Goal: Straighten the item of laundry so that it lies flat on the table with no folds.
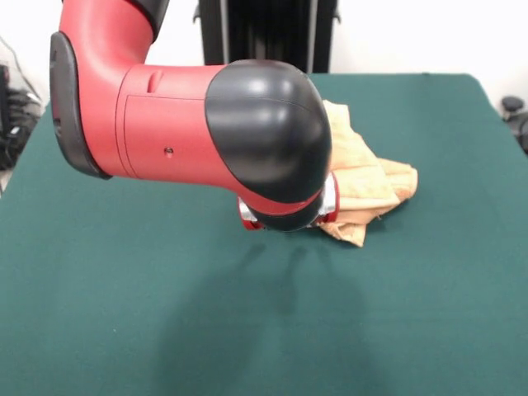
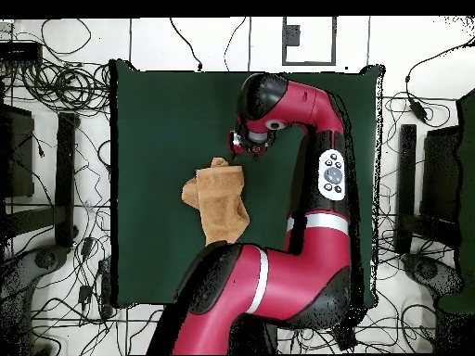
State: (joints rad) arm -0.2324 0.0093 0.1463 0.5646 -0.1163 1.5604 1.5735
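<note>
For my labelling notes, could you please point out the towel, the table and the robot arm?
towel (image 1: 371, 186): front view, on its bunched right-hand folds.
table (image 1: 124, 289): front view, on bare green cloth at the near left.
robot arm (image 2: 315, 107): overhead view, on the red link above the towel.

Clutter around the work area

Loose cables (image 2: 56, 102) sprawl over the pale floor (image 2: 408, 37) on both sides, well apart from the tool; dark equipment (image 2: 19, 153) stands at either edge, and a black upright stand (image 1: 264, 33) rises just behind it.
</note>
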